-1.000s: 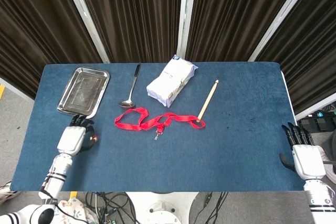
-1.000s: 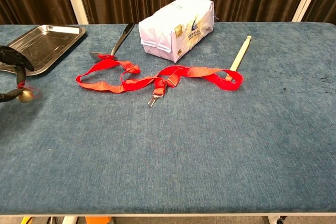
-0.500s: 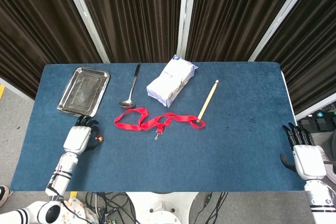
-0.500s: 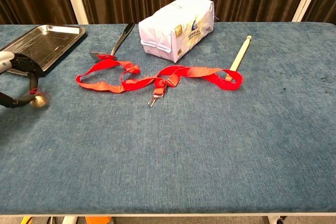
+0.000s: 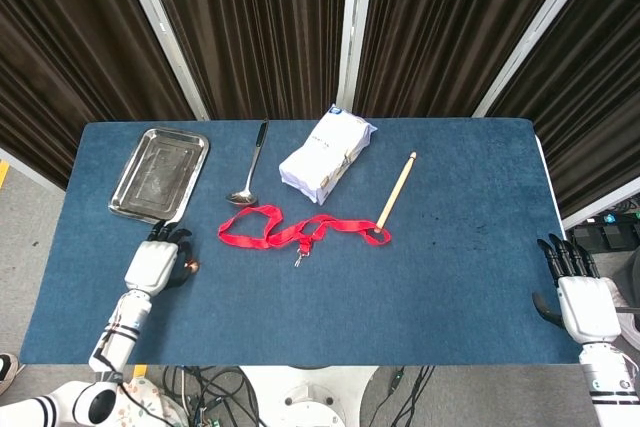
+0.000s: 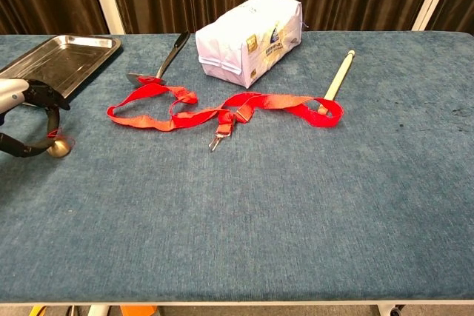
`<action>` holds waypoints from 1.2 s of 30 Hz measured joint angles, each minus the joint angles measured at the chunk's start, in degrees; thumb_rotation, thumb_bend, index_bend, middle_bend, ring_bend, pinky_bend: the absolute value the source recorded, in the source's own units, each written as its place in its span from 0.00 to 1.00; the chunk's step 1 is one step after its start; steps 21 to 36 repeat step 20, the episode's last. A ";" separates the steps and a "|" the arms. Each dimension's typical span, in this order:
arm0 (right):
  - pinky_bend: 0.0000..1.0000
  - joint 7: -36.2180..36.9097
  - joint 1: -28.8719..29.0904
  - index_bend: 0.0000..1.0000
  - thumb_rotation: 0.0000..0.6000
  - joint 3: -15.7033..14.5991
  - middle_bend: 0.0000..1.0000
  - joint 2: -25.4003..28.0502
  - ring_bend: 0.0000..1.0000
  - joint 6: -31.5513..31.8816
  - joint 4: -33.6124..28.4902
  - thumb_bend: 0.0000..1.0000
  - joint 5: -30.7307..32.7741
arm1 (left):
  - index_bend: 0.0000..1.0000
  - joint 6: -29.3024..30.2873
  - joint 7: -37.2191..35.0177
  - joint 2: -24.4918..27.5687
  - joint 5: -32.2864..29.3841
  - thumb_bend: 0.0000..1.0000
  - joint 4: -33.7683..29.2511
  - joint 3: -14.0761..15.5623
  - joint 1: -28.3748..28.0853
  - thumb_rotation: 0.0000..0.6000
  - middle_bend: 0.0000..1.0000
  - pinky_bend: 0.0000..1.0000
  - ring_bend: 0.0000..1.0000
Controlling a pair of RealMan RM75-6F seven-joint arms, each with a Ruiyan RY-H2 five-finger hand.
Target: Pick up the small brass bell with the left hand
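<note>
The small brass bell (image 6: 59,147) is a round gold ball with a bit of red at its top, low over the blue cloth at the left edge of the chest view. My left hand (image 6: 26,120) curls around it, with the bell pinched between a black fingertip above and the thumb below. In the head view the bell (image 5: 190,267) shows just right of the left hand (image 5: 155,265), below the tray. Whether the bell touches the cloth I cannot tell. My right hand (image 5: 580,297) rests off the table's right front corner, fingers extended and apart, holding nothing.
A steel tray (image 5: 160,172) lies at the back left, close to my left hand. A spoon (image 5: 252,162), a white tissue pack (image 5: 327,154), a red lanyard (image 5: 300,232) and a wooden stick (image 5: 397,192) lie across the middle of the table.
My left hand has carried the bell to the right and a little lower, closer to the cloth. The right hand has not moved.
</note>
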 measured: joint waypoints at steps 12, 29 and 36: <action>0.00 0.52 -0.45 0.00 1.00 0.09 0.00 0.16 0.00 0.86 0.22 0.27 -0.02 | 0.11 4.57 -1.93 3.67 2.66 0.26 -3.28 0.64 1.81 1.00 0.10 0.00 0.00; 0.00 0.76 -1.30 0.00 1.00 0.05 0.00 0.33 0.00 2.58 0.69 0.27 -0.42 | 0.11 19.07 -1.90 10.34 4.52 0.21 -4.90 1.92 10.41 1.00 0.09 0.00 0.00; 0.00 0.76 -1.30 0.00 1.00 0.05 0.00 0.33 0.00 2.58 0.69 0.27 -0.42 | 0.11 19.07 -1.90 10.34 4.52 0.21 -4.90 1.92 10.41 1.00 0.09 0.00 0.00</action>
